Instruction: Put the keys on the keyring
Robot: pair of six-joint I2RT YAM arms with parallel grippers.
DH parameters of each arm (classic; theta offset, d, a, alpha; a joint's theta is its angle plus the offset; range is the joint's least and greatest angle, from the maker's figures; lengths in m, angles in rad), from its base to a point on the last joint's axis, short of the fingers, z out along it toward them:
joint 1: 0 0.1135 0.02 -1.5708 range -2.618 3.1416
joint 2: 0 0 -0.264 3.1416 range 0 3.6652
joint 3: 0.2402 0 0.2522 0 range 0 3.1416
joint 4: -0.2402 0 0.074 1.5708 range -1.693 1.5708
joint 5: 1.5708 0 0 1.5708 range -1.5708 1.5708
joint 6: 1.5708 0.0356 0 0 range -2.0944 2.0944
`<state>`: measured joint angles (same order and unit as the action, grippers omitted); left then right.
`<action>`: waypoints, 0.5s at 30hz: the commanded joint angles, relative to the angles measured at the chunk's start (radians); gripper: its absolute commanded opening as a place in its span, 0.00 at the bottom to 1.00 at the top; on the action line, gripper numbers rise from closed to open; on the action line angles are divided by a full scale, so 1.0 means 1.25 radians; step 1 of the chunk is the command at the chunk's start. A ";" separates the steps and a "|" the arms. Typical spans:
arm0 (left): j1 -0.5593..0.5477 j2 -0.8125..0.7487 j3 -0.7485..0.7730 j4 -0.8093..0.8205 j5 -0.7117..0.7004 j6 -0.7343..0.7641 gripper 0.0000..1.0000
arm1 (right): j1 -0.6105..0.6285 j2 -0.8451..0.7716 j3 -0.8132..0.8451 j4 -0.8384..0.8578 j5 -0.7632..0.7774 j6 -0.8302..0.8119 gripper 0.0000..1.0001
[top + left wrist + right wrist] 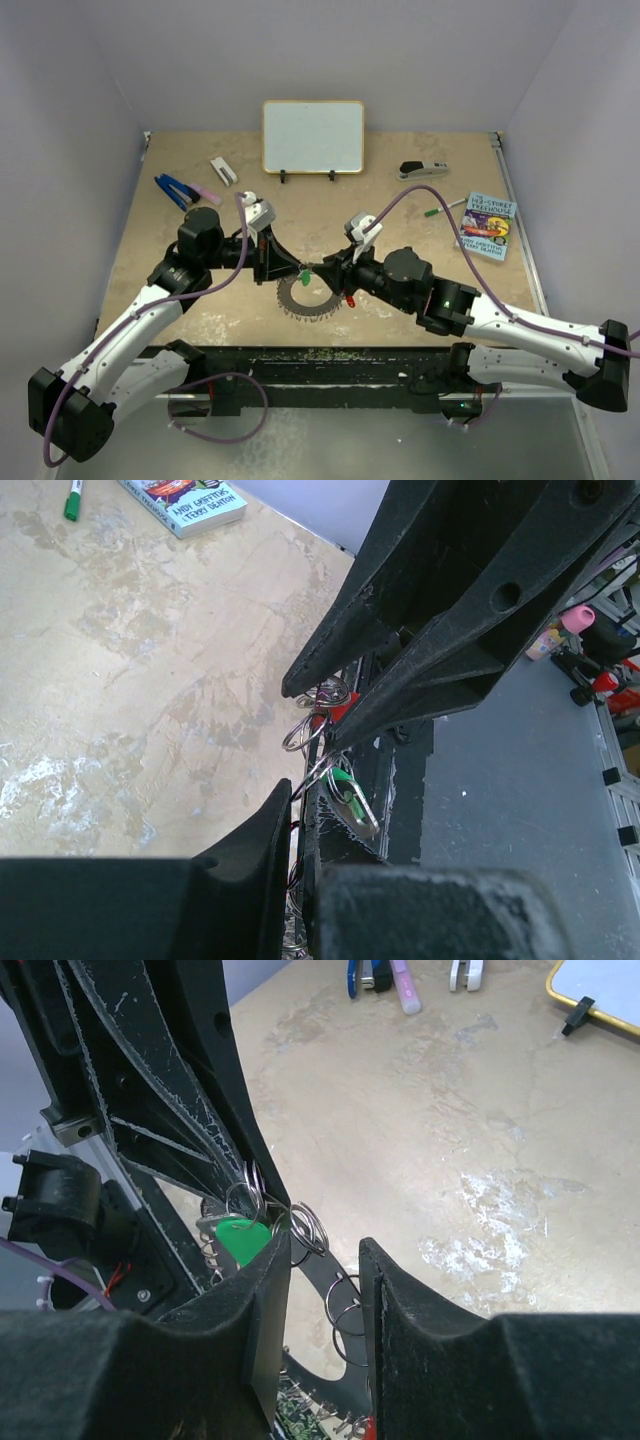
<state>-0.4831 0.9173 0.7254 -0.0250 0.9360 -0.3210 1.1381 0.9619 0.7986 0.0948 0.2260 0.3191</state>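
**Operator:** Where is the keyring sitting right now?

**Spotter:** The keyring (296, 306) is hanging in the air above the worktop (200, 215) close to its near edge. It is hanging right under the tips of your two grippers, which are pointing at each other over it.

**Operator:** And the keys?

**Spotter:** The green key (303, 273) is hanging just beside the tip of your left gripper (288, 270), at the far rim of the keyring, among a few small wire loops. The red key (349, 300) is hanging just under your right gripper (330, 272), at the rim on that side. I can't tell whether either key is threaded on.

**Operator:** What are my grippers doing?

**Spotter:** Your left gripper is pressing its fingers together and seems to be pinching a thin wire loop of the keyring's fringe. Your right gripper is holding its fingers apart, with bare worktop and a couple of loops showing through the gap.

**Operator:** Anything farther out?

**Spotter:** A book (488, 226) and a green-capped pen (436, 211) are lying well beyond your right gripper, towards its outer side. A whiteboard (313, 136) is standing far ahead of both grippers.
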 commanded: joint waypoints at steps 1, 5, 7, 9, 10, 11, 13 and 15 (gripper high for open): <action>0.010 -0.016 0.044 0.080 0.009 -0.015 0.04 | 0.006 -0.024 0.025 -0.033 0.034 -0.021 0.36; 0.010 -0.016 0.037 0.080 0.007 -0.009 0.04 | 0.005 -0.058 0.025 0.017 0.036 -0.025 0.37; 0.010 -0.018 0.032 0.082 0.008 -0.009 0.04 | 0.005 -0.061 0.029 0.033 0.035 -0.033 0.38; 0.010 -0.019 0.030 0.080 0.008 -0.006 0.04 | 0.006 -0.055 0.037 0.039 0.036 -0.039 0.38; 0.010 -0.018 0.030 0.077 0.009 -0.003 0.04 | 0.005 -0.051 0.042 0.042 0.034 -0.038 0.38; 0.010 -0.018 0.030 0.075 0.007 0.000 0.04 | 0.006 -0.045 0.048 0.045 0.029 -0.038 0.38; 0.011 -0.021 0.029 0.073 -0.002 0.002 0.04 | 0.006 -0.031 0.062 0.040 0.022 -0.024 0.36; 0.012 -0.026 0.029 0.068 -0.030 0.008 0.04 | 0.005 -0.015 0.078 0.029 0.012 -0.001 0.33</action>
<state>-0.4778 0.9157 0.7254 0.0010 0.9314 -0.3214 1.1389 0.9195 0.8223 0.1001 0.2451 0.2966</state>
